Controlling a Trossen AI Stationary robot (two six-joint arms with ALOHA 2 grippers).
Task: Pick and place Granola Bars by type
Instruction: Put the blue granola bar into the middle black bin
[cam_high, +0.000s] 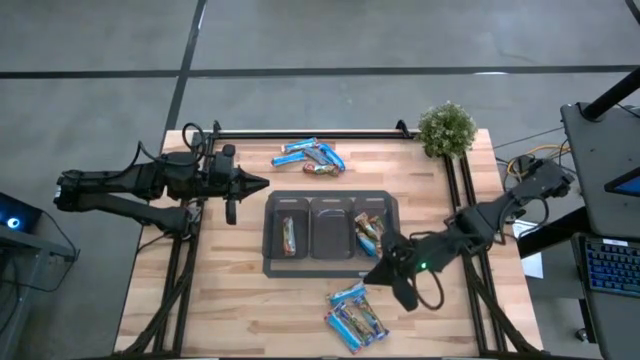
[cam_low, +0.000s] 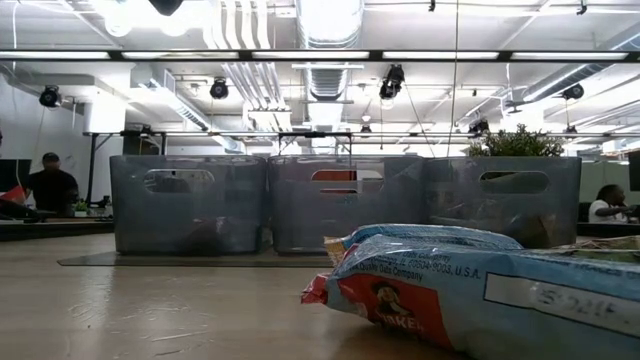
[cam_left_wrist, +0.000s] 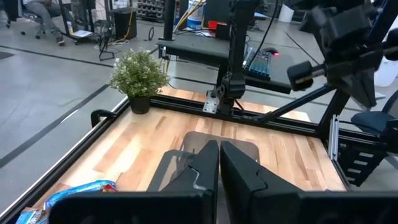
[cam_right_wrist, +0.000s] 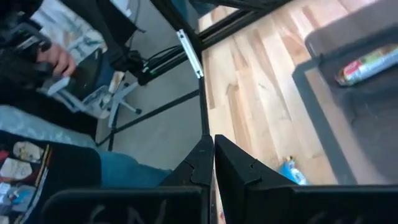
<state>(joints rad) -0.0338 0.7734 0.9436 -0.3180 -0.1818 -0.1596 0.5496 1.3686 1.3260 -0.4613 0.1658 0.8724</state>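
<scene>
You are between picks: neither arm carries anything. Your right gripper (cam_high: 372, 275) hangs with its fingers pressed together and empty, just off the near right corner of the three-bin tray (cam_high: 272, 268). Your left gripper (cam_high: 262, 183) waits at the tray's far left, fingers also pinched together on nothing.

The nearest loose granola bars (cam_high: 355, 315) lie in a small heap on the desk (cam_high: 230, 310) just near-side of the tray. I'd judge the next move is to spread the right fingers, drop onto one bar of that heap, and carry it to its matching bin.

A second heap (cam_high: 310, 156) sits beyond the tray's far edge. One bar lies in the left bin (cam_high: 289, 236), a few in the right bin (cam_high: 368, 235). Wrappers are shiny, mostly light blue, some orange-brown.
</scene>
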